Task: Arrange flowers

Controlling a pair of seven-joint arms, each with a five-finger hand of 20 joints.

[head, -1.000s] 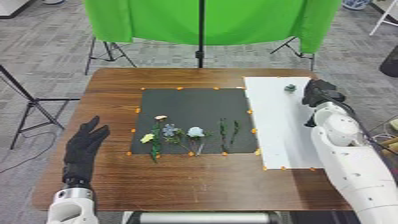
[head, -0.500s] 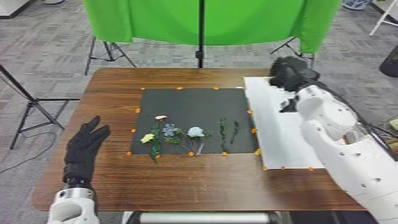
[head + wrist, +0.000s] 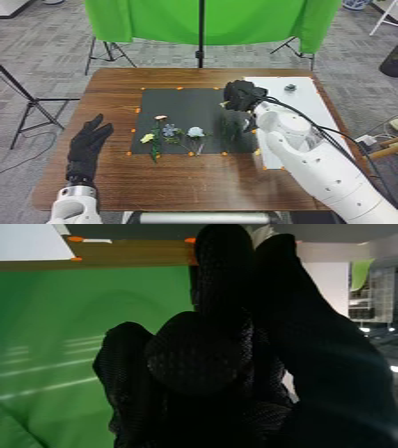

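My right hand (image 3: pixel 242 95) is above the black mat's (image 3: pixel 191 97) back right part, against a small pale thing (image 3: pixel 224 104). In the right wrist view, the right hand (image 3: pixel 200 359) has some fingers curled, and a pale, jagged-edged thing (image 3: pixel 261 234) shows between two fingertips; its kind is unclear. On the mat lie a pink flower (image 3: pixel 161 117), a yellow flower (image 3: pixel 148 137), a blue-grey flower (image 3: pixel 170 129), a whitish flower (image 3: pixel 195 132) and dark green stems (image 3: pixel 233 129). My left hand (image 3: pixel 86 145) is open at the table's left side.
A small dark green object (image 3: pixel 290 87) stands on the white board (image 3: pixel 302 100) at the table's back right. Orange markers line the mat and board on the brown table (image 3: pixel 178 182). Behind hangs a green cloth (image 3: pixel 160 22) on stands.
My right hand has swept left from the white board's right edge, across its back part, to above the black mat. The green object is uncovered again. My left hand has barely shifted.
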